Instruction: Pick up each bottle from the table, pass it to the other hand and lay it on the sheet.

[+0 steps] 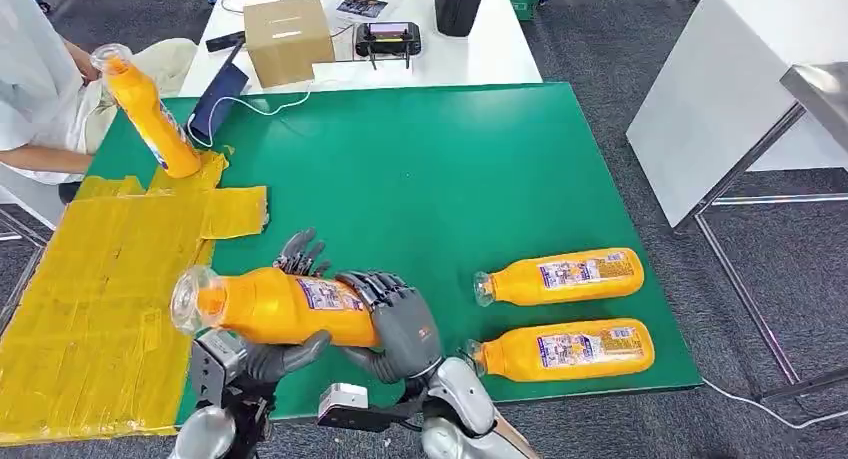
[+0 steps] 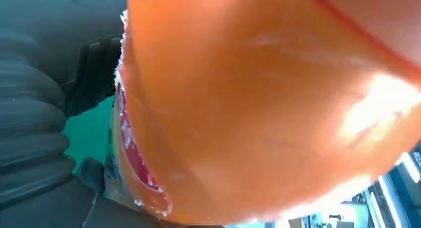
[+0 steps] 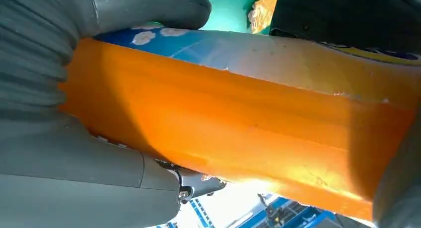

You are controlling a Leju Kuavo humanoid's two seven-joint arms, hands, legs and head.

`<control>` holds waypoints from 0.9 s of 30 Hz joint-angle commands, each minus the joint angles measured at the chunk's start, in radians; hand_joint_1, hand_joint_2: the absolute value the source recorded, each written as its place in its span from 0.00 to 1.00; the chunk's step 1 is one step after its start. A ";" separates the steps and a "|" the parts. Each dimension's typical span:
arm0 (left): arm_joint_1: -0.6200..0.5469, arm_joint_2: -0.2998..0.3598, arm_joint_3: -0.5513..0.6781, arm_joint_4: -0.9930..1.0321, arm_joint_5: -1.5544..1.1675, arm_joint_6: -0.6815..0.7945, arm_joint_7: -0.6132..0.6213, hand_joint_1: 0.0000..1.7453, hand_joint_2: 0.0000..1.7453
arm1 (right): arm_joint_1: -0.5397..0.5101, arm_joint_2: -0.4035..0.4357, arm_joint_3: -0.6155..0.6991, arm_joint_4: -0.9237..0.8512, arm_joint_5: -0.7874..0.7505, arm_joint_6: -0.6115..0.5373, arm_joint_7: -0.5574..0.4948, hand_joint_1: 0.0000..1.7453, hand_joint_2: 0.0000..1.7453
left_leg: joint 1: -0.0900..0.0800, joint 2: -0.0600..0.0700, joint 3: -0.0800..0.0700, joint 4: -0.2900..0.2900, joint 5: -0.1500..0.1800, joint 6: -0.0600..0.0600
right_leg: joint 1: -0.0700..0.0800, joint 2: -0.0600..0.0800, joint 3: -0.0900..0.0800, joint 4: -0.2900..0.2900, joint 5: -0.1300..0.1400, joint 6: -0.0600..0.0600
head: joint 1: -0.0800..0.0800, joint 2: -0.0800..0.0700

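Note:
An orange bottle (image 1: pixel 275 307) hangs on its side above the green table's (image 1: pixel 420 179) front edge, its clear cap toward the yellow sheet (image 1: pixel 90 279). My left hand (image 1: pixel 283 358) holds it from below, thumb under the body and fingers (image 1: pixel 301 251) curled up behind it. My right hand (image 1: pixel 398 324) grips the bottle's base end. Up close, the orange body (image 2: pixel 258 104) lies against my left hand, and the labelled body (image 3: pixel 238 114) sits in my right hand. Two more orange bottles (image 1: pixel 562 276) (image 1: pixel 565 349) lie on the table at the right.
At the far left a person sits by another orange bottle (image 1: pixel 150 114), upright, its base on the sheet's far end. A cardboard box (image 1: pixel 288 39), a black device (image 1: pixel 388 39) and a blue pack (image 1: pixel 218 101) with a white cable sit beyond. A white table (image 1: pixel 730 89) stands right.

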 commanded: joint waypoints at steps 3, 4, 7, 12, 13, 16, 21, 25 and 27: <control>-0.057 -0.026 -0.013 0.067 -0.005 0.043 0.009 1.00 1.00 | -0.021 -0.026 0.107 0.087 0.012 0.030 -0.006 1.00 1.00 | 0.001 -0.006 0.004 -0.001 -0.001 0.000 | 0.000 0.002 0.006 -0.001 -0.002 -0.001 | 0.000 0.000; -0.057 -0.028 -0.015 0.069 -0.006 0.046 0.008 1.00 1.00 | -0.019 -0.026 0.105 0.085 0.012 0.026 -0.005 1.00 1.00 | 0.001 -0.006 0.005 -0.001 -0.001 0.000 | 0.000 0.003 0.006 -0.001 -0.002 -0.001 | 0.000 0.000; -0.059 -0.035 -0.019 0.076 -0.005 0.062 0.006 1.00 1.00 | -0.016 -0.029 0.098 0.080 -0.002 0.034 -0.002 1.00 1.00 | 0.001 -0.006 0.004 -0.001 -0.001 0.000 | 0.000 0.001 0.006 -0.002 -0.002 -0.001 | 0.000 0.000; 0.072 -0.002 0.028 -0.039 -0.036 0.110 -0.012 1.00 1.00 | -0.035 0.002 0.114 0.075 -0.106 0.093 -0.062 1.00 1.00 | 0.001 -0.003 0.005 -0.001 -0.002 0.000 | 0.000 0.005 0.005 -0.001 -0.002 -0.001 | 0.000 0.000; 0.106 0.002 0.048 -0.068 -0.044 0.113 -0.017 1.00 1.00 | -0.033 0.009 0.105 0.062 -0.131 0.086 -0.066 1.00 1.00 | 0.001 -0.001 0.005 -0.001 -0.002 0.000 | 0.000 0.006 0.005 -0.001 -0.001 -0.001 | 0.000 0.000; 0.147 -0.003 0.094 -0.118 -0.060 0.122 -0.024 1.00 1.00 | 0.032 -0.001 0.013 -0.060 -0.253 -0.048 -0.143 0.02 1.00 | 0.001 0.001 0.004 0.000 -0.003 -0.001 | 0.000 0.009 0.004 0.000 -0.002 -0.001 | 0.000 0.000; 0.136 0.007 0.116 -0.153 -0.152 0.167 -0.021 1.00 1.00 | 0.160 -0.050 -0.192 -0.261 -0.451 -0.058 -0.190 0.00 1.00 | 0.002 -0.008 0.004 0.001 -0.003 -0.001 | 0.000 0.003 0.006 0.000 -0.006 0.001 | 0.000 0.000; 0.104 0.031 0.123 -0.144 -0.352 0.256 0.021 1.00 1.00 | 0.233 -0.052 -0.315 -0.413 -0.539 0.003 -0.204 0.00 1.00 | 0.001 -0.010 0.001 0.001 -0.002 -0.001 | 0.000 0.000 0.005 0.001 -0.005 0.001 | 0.000 0.000; 0.104 0.031 0.123 -0.144 -0.352 0.256 0.021 1.00 1.00 | 0.233 -0.052 -0.315 -0.413 -0.539 0.003 -0.204 0.00 1.00 | 0.000 -0.009 0.000 0.000 -0.001 -0.001 | -0.001 -0.001 0.002 0.000 -0.004 0.001 | 0.000 0.000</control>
